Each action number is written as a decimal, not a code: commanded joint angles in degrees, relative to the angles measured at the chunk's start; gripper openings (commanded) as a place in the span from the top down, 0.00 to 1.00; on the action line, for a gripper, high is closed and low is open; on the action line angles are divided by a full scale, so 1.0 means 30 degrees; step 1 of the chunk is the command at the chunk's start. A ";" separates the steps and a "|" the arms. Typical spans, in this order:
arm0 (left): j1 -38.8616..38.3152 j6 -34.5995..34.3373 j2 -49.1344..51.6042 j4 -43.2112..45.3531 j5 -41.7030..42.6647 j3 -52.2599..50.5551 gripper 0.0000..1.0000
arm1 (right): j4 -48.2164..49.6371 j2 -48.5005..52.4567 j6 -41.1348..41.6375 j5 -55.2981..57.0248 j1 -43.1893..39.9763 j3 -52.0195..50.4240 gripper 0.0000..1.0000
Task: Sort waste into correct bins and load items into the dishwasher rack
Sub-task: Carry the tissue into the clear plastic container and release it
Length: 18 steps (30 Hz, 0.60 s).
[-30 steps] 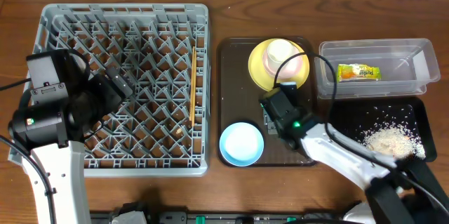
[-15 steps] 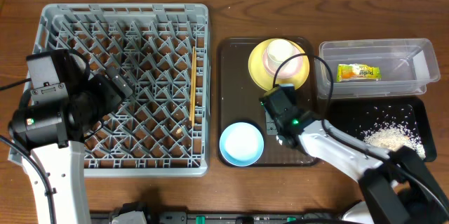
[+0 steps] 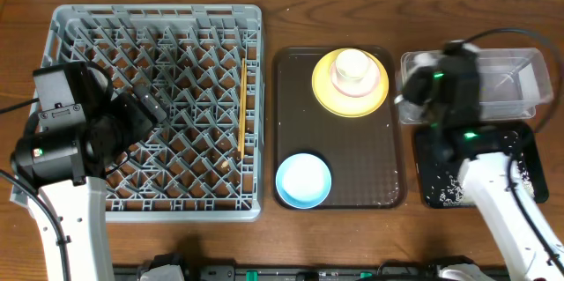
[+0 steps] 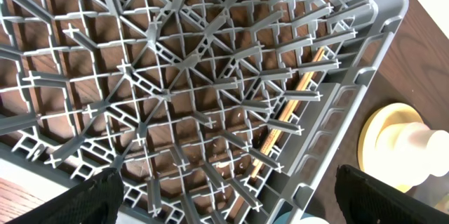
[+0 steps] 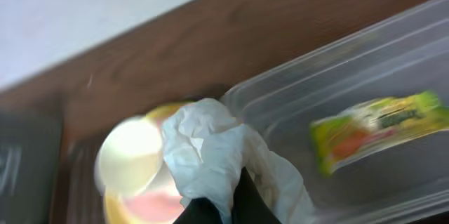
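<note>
Nearest the robot, the blue bowl (image 3: 304,180) sits upright at the near end of the brown tray (image 3: 370,153). To its right is the black tray (image 3: 427,162), with rice (image 3: 448,195) strewn over its floor. The rack (image 3: 159,17) fills the left of the table. The left gripper (image 4: 242,196) hangs over the rack's left part with its fingers spread wide and nothing between them. The chopsticks (image 3: 241,109) lie among the pegs along the rack's right side, pointing near to far. At the far end of the brown tray the plate (image 3: 351,100) carries the white bowl (image 3: 339,83) with the cup (image 3: 352,65) in it. Far right, just beyond the black tray, stands the tub (image 3: 520,87), and the wrapper (image 5: 379,129) lies flat on its floor. The right gripper (image 5: 221,210) hovers over the tub's left end, clamped on the napkin (image 5: 224,147), which bunches up above the fingertips at the tub's corner rim. Whether the napkin touches the rim cannot be told.
</note>
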 commanded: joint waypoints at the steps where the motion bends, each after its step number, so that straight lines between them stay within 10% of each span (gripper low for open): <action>1: 0.0102 0.0117 0.0022 -0.0044 -0.0102 0.0240 0.03 | 0.0219 0.0459 0.1494 -0.1268 -0.1974 0.0124 0.99; 11: 0.0102 0.0117 0.0022 -0.0044 -0.0102 0.0240 0.03 | 0.2586 0.4014 0.2433 -0.1275 -0.4109 0.0124 0.88; 18: 0.0102 0.0117 0.0022 -0.0051 -0.0102 0.0240 0.03 | 0.3818 0.4787 0.2448 -0.1413 -0.4124 0.0131 0.16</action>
